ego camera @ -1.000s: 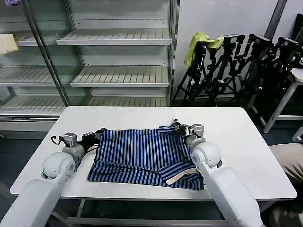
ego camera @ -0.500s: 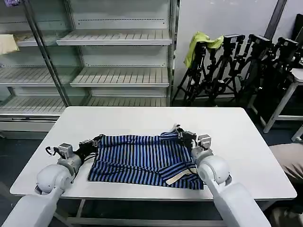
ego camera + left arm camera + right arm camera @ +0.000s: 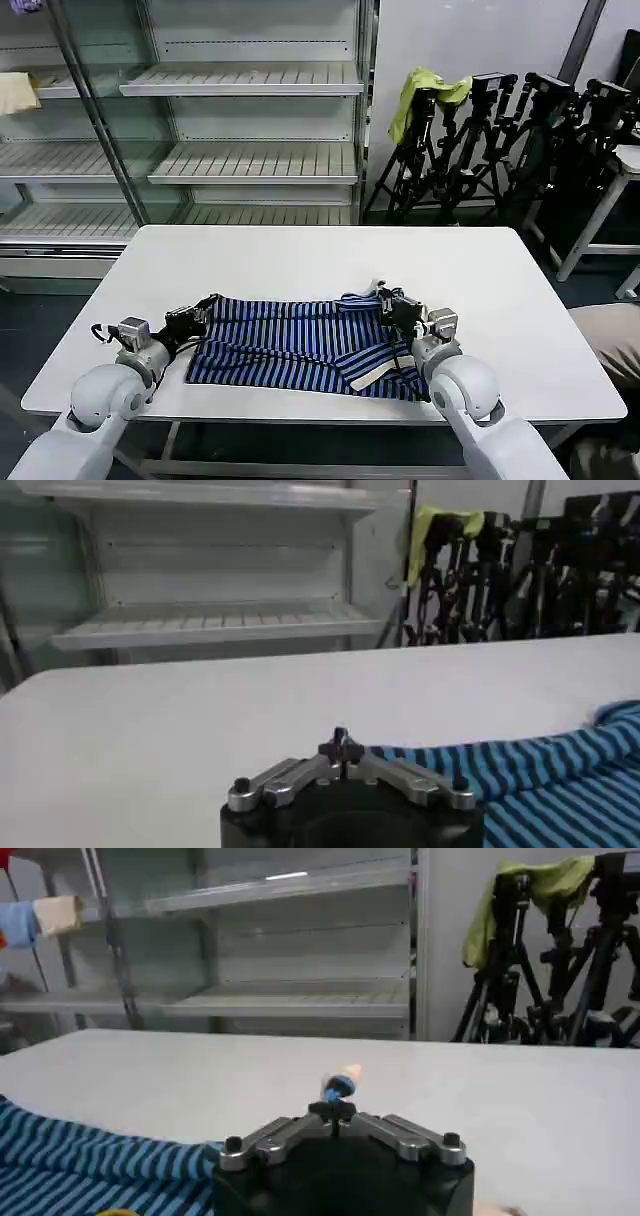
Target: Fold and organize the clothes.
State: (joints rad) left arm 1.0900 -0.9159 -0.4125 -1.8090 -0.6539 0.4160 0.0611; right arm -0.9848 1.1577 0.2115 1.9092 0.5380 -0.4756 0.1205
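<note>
The blue and black striped shirt (image 3: 300,345) lies flat on the near half of the white table (image 3: 300,255), its far edge lifted and doubled toward me. A cream sleeve cuff (image 3: 375,377) shows at its near right corner. My left gripper (image 3: 207,303) is shut on the shirt's far left corner, low over the table. My right gripper (image 3: 383,297) is shut on the far right corner. In the right wrist view a tuft of blue and cream cloth (image 3: 341,1082) pokes out past the closed fingertips. In the left wrist view the striped cloth (image 3: 540,770) trails off beside the closed left gripper (image 3: 341,742).
Open metal shelving (image 3: 250,160) stands behind the table, with a pale beige cloth (image 3: 15,92) on a left shelf. Black tripods (image 3: 520,140) stand at the back right, a yellow-green cloth (image 3: 425,90) draped over one. Bare tabletop lies beyond and beside the shirt.
Both grippers have drawn back toward the table's near edge, carrying the shirt's far edge over its lower part. The shirt now covers a shorter strip of table.
</note>
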